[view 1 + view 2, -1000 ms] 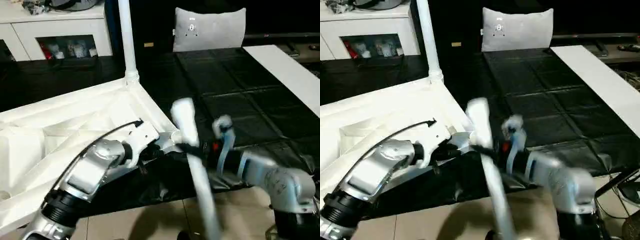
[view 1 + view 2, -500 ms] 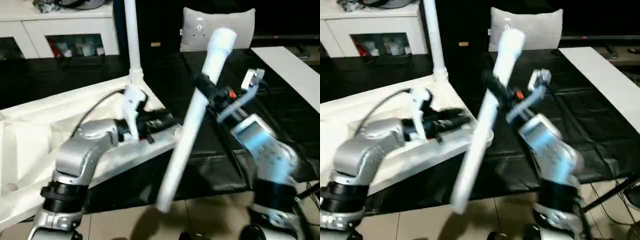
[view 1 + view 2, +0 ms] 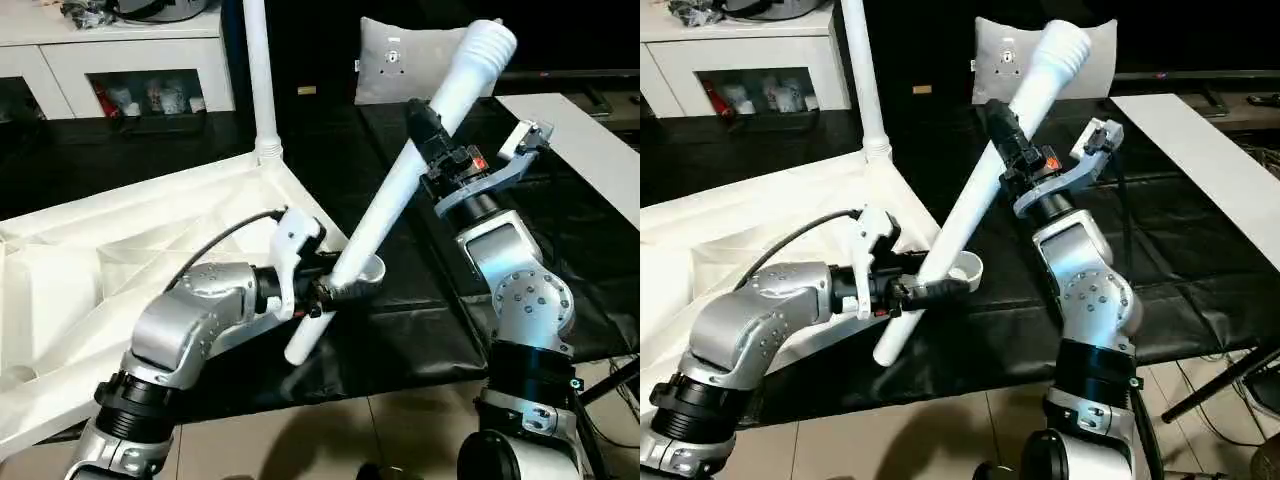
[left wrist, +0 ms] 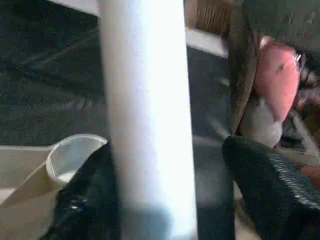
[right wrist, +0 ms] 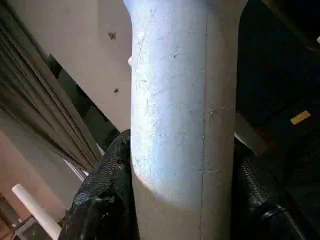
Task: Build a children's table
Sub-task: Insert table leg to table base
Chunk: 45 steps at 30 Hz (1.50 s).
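White plastic leg, centre frame, seems light, stiff and slick; my right gripper clamps it high, my left gripper brackets it, released, near the corner socket.

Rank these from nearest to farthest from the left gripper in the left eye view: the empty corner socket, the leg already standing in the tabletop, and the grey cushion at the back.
1. The empty corner socket, right beside the left gripper at the tabletop's near corner.
2. The standing leg, upright in the far corner socket, behind the gripper.
3. The grey cushion, at the table's far edge, toward the robot's right.
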Motion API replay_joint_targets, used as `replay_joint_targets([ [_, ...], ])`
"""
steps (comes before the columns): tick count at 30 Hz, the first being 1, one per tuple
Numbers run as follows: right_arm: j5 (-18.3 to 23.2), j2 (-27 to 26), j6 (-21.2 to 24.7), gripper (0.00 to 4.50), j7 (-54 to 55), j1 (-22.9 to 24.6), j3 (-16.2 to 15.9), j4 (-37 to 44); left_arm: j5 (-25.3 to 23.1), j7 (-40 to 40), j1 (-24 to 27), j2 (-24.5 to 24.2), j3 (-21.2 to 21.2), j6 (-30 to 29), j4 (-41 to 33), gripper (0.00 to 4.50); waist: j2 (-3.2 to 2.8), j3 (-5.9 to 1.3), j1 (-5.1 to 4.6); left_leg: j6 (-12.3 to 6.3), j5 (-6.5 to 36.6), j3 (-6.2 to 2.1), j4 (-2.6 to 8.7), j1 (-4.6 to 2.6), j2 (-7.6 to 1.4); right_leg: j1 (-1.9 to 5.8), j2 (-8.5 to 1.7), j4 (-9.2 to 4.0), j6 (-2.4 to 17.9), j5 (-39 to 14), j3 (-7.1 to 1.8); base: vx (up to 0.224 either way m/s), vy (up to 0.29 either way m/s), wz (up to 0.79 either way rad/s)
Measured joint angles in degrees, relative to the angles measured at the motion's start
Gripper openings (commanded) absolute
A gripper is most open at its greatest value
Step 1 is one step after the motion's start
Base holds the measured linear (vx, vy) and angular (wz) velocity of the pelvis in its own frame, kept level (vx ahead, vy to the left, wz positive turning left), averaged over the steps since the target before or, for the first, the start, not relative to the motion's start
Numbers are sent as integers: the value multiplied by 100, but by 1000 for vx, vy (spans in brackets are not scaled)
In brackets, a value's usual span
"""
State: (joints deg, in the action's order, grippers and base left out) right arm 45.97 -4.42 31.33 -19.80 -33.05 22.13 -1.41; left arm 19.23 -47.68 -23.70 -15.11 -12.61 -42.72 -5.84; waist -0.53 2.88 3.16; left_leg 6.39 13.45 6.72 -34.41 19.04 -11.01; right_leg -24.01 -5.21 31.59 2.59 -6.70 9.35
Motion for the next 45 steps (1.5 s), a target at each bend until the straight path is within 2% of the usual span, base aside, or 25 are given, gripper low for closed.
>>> replay_joint_targets([
  [1,9,-2,-33,182,3,-36,0,0,-31,46,5,7,-23,30,35,362,0,0,2,-1,-1,0,2,1,0,-1,0,0,0,0,0,0,0,0],
  [13,65,11,-230,182,70,-103,7,-157,-161,331,-29,-15,71,290,251,244,0,0,10,-1,-2,0,10,-1,0,-2,1,0,0,0,0,0,0,0],
  [16,74,16,-280,182,99,-103,11,-164,-195,367,-30,-32,82,341,282,229,0,0,11,0,-1,0,10,-1,0,-2,1,0,0,0,0,0,0,0],
  [20,78,23,-311,182,138,-103,14,-169,-213,432,-48,-61,99,395,300,192,0,0,13,-1,-2,0,11,-1,0,-2,1,0,0,0,0,0,0,0],
  [21,85,23,-325,182,148,-106,14,-183,-213,430,-61,-68,97,396,315,168,0,0,14,-2,-2,0,10,-1,0,-2,1,0,0,0,0,0,0,0],
  [37,114,77,-457,182,188,-217,-106,-356,-203,274,-208,-415,100,536,362,154,0,0,19,-1,-2,0,10,-2,0,-3,1,7,1,0,-4,0,0,0],
  [39,113,112,-476,238,186,-221,-134,-403,-208,232,-290,-485,96,537,449,154,0,0,21,-1,-3,0,10,-3,0,-3,1,9,1,0,-4,0,0,0],
  [41,34,200,-506,252,185,-220,-148,-440,-212,221,-334,-543,96,550,454,154,0,0,25,0,-2,0,9,-3,0,-3,0,9,1,0,-4,0,0,0],
  [43,-66,292,-551,287,177,-218,-138,-447,-223,242,-363,-645,154,546,488,154,0,0,23,0,-2,0,9,-4,1,-3,0,10,1,0,-6,0,0,0],
  [45,-161,433,-617,294,143,-168,-134,-447,-274,255,-384,-755,269,544,605,154,0,0,23,-1,-3,0,9,-4,1,-3,1,11,1,0,-5,0,0,0],
])
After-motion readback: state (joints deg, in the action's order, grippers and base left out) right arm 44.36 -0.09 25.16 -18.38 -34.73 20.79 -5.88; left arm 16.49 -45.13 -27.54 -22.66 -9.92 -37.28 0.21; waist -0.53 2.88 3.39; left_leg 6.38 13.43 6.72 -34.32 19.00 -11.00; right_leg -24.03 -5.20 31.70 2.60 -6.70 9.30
